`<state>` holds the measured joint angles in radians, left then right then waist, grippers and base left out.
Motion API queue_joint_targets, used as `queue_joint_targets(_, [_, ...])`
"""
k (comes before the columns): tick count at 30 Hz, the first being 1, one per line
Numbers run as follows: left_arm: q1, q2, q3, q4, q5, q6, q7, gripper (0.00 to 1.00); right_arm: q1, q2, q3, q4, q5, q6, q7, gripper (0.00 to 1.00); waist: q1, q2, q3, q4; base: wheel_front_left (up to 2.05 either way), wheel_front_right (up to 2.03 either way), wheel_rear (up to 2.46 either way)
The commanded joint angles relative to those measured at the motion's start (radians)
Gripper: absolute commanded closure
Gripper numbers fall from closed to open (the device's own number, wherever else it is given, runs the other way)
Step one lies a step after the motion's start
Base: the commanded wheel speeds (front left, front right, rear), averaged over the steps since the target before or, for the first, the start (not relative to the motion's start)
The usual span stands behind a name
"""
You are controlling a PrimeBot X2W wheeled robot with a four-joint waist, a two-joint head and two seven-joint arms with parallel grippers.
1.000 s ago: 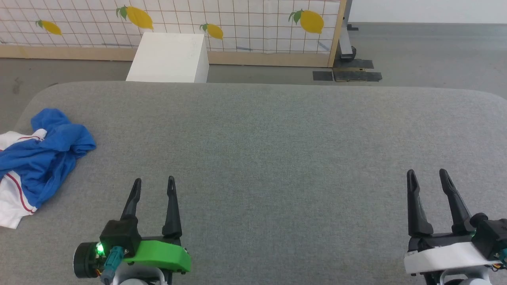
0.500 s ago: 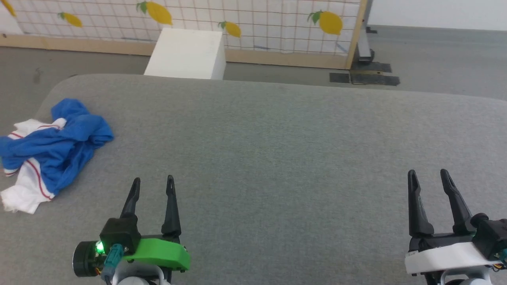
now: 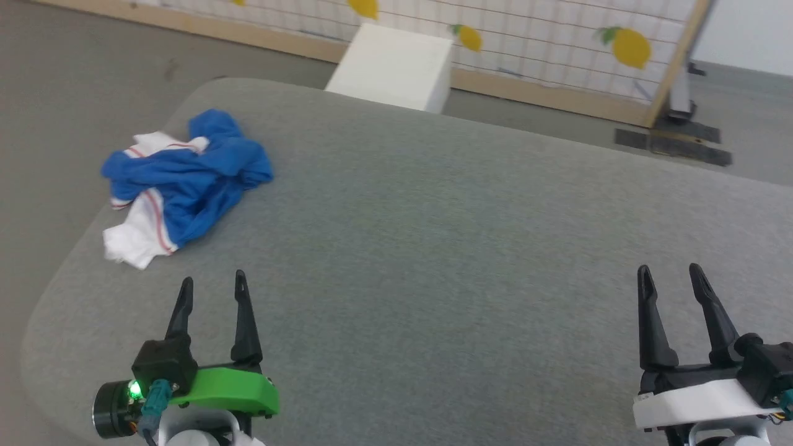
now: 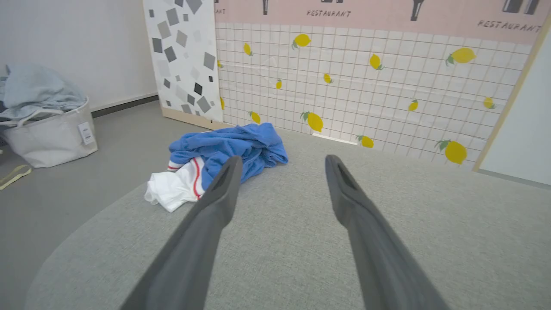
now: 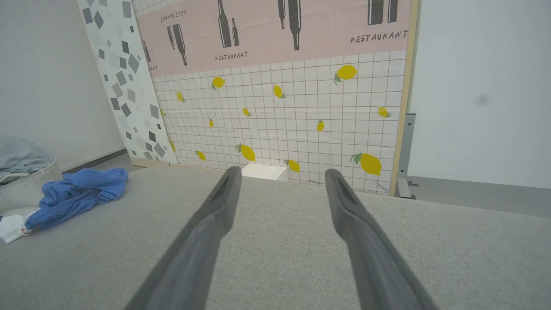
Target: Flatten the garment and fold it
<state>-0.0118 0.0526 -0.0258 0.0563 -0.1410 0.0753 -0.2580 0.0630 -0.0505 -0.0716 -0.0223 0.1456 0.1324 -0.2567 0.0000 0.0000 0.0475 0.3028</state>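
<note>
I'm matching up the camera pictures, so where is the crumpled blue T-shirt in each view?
Head view: blue T-shirt at upper left, near the grey table's left edge.
Left wrist view: blue T-shirt left of centre, mid-height.
Right wrist view: blue T-shirt at the far left, below mid-height.
Shared landmark: the lemon-print tiled screen behind the table.

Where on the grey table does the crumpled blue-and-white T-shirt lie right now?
In the head view, the crumpled blue-and-white T-shirt lies bunched near the far left corner of the grey fabric table, ahead of the open left gripper, untouched.
</note>
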Motion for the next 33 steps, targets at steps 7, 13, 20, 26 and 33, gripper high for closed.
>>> queue_joint_targets(7, [0.000,-0.002,0.024,0.007,-0.004,0.016,-0.004,0.00,0.001,0.000,0.008,0.002,-0.012,-0.002,-0.005,0.00,0.0000,0.0000,0.009,0.204,0.00,0.00,0.00])
queue_joint_targets(13, [0.002,-0.002,0.038,0.007,-0.004,0.018,-0.004,0.00,-0.004,0.000,0.017,0.007,-0.013,-0.002,-0.005,0.00,0.0000,0.0000,0.012,0.220,0.00,0.00,0.00])
queue_joint_targets(20, [-0.069,0.019,0.110,0.014,0.009,-0.021,-0.004,0.00,-0.008,0.000,0.019,0.005,-0.023,-0.002,-0.005,0.00,0.0000,0.0000,0.026,0.197,0.00,0.00,0.00])
queue_joint_targets(26, [-0.346,0.158,0.215,0.147,-0.001,-0.089,-0.004,0.00,-0.043,0.000,0.025,-0.016,-0.065,-0.002,-0.005,0.00,0.0000,0.0000,0.107,0.148,0.00,0.00,0.00])
queue_joint_targets(33, [-0.591,0.296,0.206,0.320,-0.039,-0.165,0.111,0.00,-0.099,0.000,0.008,-0.041,-0.115,-0.002,-0.005,0.00,0.0000,0.0000,0.235,0.087,0.00,0.00,0.00])
